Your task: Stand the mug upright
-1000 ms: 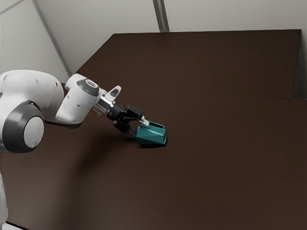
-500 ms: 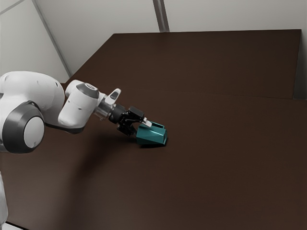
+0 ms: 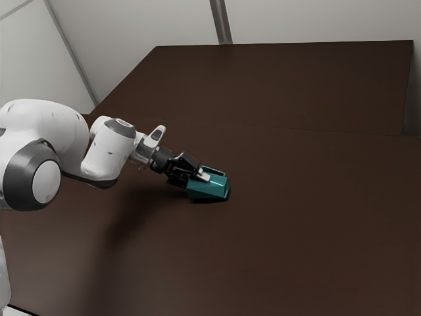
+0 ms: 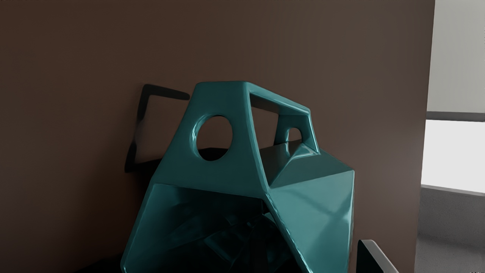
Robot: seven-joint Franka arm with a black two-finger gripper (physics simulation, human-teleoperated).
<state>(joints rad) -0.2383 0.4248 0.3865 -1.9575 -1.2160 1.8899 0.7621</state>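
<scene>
Exterior view: my arm (image 3: 105, 153) came in from the exterior view's left and sloped down to my gripper (image 3: 197, 182), which was at the near end of the teal mug (image 3: 209, 188). Mug was on its side on the dark worktop (image 3: 296, 230), not upright, handle (image 3: 216, 170) on the upper side. Jaws stood apart, nothing clamped. The pale fingertip (image 3: 205, 177) overlapped the mug's end in this view; couldn't tell from here if it touched.

Edges: mug lay well apart from the worktop's far edge and from its edge at the exterior view's right. Worktop surface ran on well past the mug that way, so room to swing. A thin seam crossed it beyond the mug. Pale wall (image 3: 302, 21) stood behind the far edge. Shadow pooled on the worktop under the arm.

Wrist view: the mug's mouth faced me, inside mostly dark. Handle stood out from the body, big angular gap through it, round holes in its end pieces. One finger sat outside the mug's faceted side wall, with a narrow strip of worktop between them. Couldn't tell about contact on the other side. Beyond that finger the worktop ended in a straight edge, with a grey surface (image 4: 451, 223) past it.
</scene>
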